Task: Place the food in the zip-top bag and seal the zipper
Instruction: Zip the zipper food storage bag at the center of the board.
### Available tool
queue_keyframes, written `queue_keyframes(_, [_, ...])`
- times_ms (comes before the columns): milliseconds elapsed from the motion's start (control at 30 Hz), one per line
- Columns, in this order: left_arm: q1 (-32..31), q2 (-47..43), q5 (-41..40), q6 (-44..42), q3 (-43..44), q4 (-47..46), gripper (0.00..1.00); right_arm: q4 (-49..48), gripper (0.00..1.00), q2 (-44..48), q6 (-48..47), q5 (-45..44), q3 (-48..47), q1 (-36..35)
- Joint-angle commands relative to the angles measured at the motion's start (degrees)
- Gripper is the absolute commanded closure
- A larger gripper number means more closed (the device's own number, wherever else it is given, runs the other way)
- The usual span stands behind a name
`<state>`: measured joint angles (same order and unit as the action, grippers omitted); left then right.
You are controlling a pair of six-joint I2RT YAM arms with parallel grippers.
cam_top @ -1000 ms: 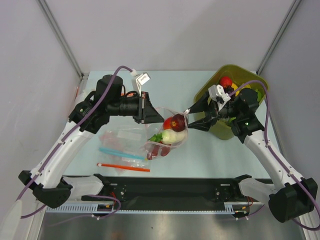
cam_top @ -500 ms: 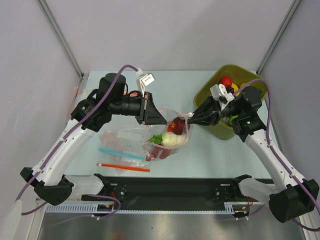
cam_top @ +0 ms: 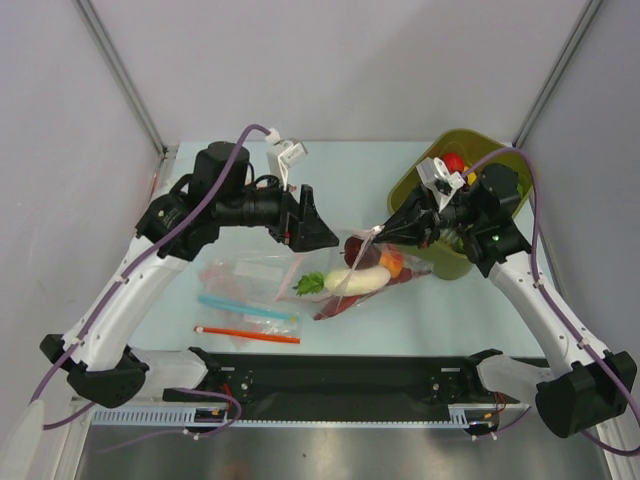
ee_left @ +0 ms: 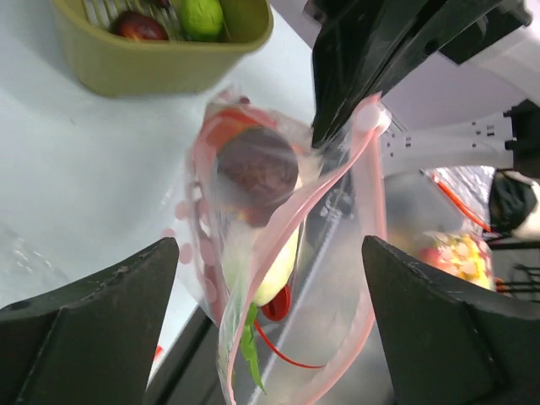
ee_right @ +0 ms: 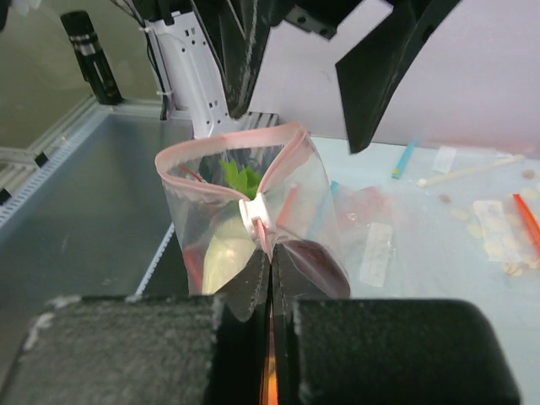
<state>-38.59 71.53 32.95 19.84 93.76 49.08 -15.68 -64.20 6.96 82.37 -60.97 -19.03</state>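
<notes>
Your table [cam_top: 440,310] carries the olive bin [cam_top: 412,190] at 2 o'clock from its centre, with spare toys inside, so it reads as the supply you have finished drawing from. The zip-top bag [cam_top: 368,272] is held over mid-table at 8 o'clock from the bin. Its body hangs above the surface while one corner of its mouth is lifted toward 1 o'clock. I judge that lift is meant to keep the load from sliding out.

Some of the food is inside the bag. The lobster [cam_top: 334,304] is lowest, at 7 o'clock. The radish [cam_top: 362,280] lies across the middle with its green top toward 9 o'clock, and the dark red fruit sits nearer the mouth than the orange-red one. The zipper [ee_right: 226,150] gapes in a loop, unsealed, so closing it is what remains.

Your right arm reaches in from 5 o'clock, elbow over the bin. The right gripper [cam_top: 379,231] is clamped tight on the strip's end, where a white tab shows in its wrist view. Your left arm arcs from 7 o'clock, forearm level. The left gripper [cam_top: 320,234] is spread wide at 10 o'clock of the bag, holding nothing, with the open mouth between its fingers in its wrist view.
</notes>
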Motion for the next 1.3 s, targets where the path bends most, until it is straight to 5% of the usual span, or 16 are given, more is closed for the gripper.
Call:
queue_keyframes(0, [-2.35,1.85,-6.48,-5.41,8.00,1.45,0.03,0.03,1.00,-0.13,3.23,-0.89,-3.37,-0.40])
queue_keyframes(133, [-7.37,6.25,-15.09,-9.81,16.36,5.06,0.01,1.70,1.00,0.57,3.50,-2.65,-3.89,-0.40])
queue_keyframes(433, [-13.79,13.63,-17.92,-14.56,24.80,4.89,0.14,8.91,1.00,0.48,4.37,-6.25,-6.62,-1.36])
queue_keyframes(633, [-19.33,16.97,-23.98,-19.13,27.62,4.88,0.14,12.86,1.00,0.22,4.47,-7.57,-8.28,-2.42])
queue_keyframes(767, [-20.82,17.86,-25.21,-19.66,27.97,5.23,0.23,14.10,1.00,0.31,3.85,-7.57,-9.08,-2.51])
queue_keyframes(1000, [-21.44,17.07,-27.94,-20.98,26.74,4.62,0.61,14.19,1.00,0.13,3.32,-6.87,-8.99,-2.51])
queue_keyframes(1167, [-21.44,15.66,-28.82,-21.50,25.51,3.04,0.63,14.28,1.00,-0.04,3.15,-6.34,-8.99,-2.42])
queue_keyframes(1267, [-21.35,15.84,-28.82,-21.77,25.69,2.78,0.73,13.84,1.00,-0.31,3.32,-6.25,-9.08,-2.42])
